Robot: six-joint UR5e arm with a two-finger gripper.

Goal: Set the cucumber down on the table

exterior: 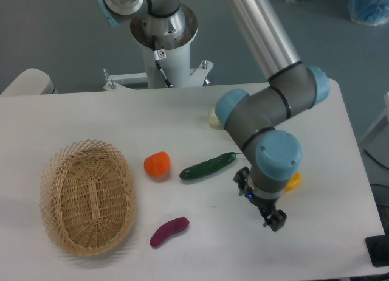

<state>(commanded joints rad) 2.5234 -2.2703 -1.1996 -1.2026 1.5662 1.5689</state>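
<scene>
The cucumber [208,166] was seen flat on the surface [182,117], up-left of the jaws [275,221], whose opening couldn't be told; the basket [87,196] was seen bare.

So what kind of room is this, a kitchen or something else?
Probably a robotics lab, not a kitchen: a grey and blue robot arm is mounted by a bare white table, where glossy, toy-like vegetables such as a dark green cucumber lie beside an empty woven wicker basket.

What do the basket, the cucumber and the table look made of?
Basket: woven wicker, matte tan, with visible strands and an open looped rim. Cucumber: glossy dark green skin with highlights, possibly a plastic replica. Table: smooth white top, probably laminate.
</scene>
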